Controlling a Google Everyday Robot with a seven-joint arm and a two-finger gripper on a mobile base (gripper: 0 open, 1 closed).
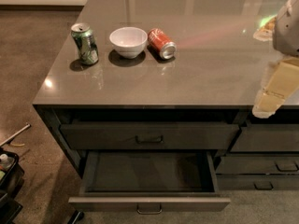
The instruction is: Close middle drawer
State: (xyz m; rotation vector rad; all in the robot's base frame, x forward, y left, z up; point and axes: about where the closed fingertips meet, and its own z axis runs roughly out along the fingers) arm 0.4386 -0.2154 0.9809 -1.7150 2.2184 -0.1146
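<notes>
The middle drawer [149, 203] is pulled far out of the cabinet's left column, below the shut top drawer [149, 135]. Its flat dark grey front faces me with a small loop handle [149, 210] at its centre. Its dark box interior [149, 171] looks empty. My gripper [267, 102], cream-coloured, hangs at the right edge of the view over the counter's front right edge. It is above and well to the right of the open drawer and touches nothing I can see.
On the grey countertop [205, 73] stand a green can [85, 43] and a white bowl [128, 41], with a red can [161, 44] lying on its side. A second column of shut drawers [268, 164] is at the right. A black bin [7, 174] sits on the floor at lower left.
</notes>
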